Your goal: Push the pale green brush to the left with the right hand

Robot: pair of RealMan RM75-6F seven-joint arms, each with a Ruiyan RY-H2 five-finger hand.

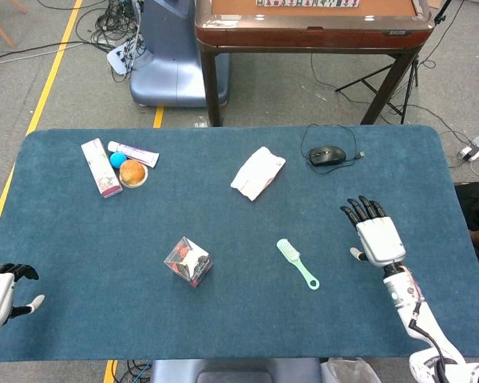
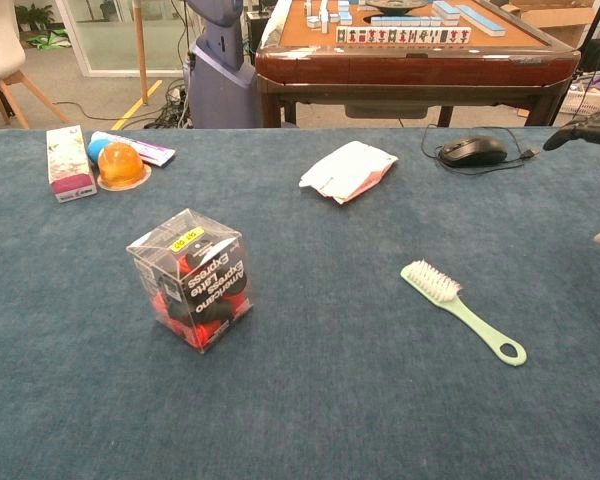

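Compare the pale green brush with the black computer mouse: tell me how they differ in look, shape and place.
The pale green brush is long and thin, with white bristles at one end and a hole in the handle's tip; the black computer mouse is squat and rounded. The brush has no cord; the mouse trails a black cable. The brush lies in the table's middle, nearer the right hand; the mouse sits by the far edge. Both lie untouched on the blue cloth.

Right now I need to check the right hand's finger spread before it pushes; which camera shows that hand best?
The head view: the whole right hand shows from above, fingers apart and holding nothing, to the right of the pale green plastic brush and clear of it. The chest view catches only dark fingers and the pale thumb tip at its right edge.
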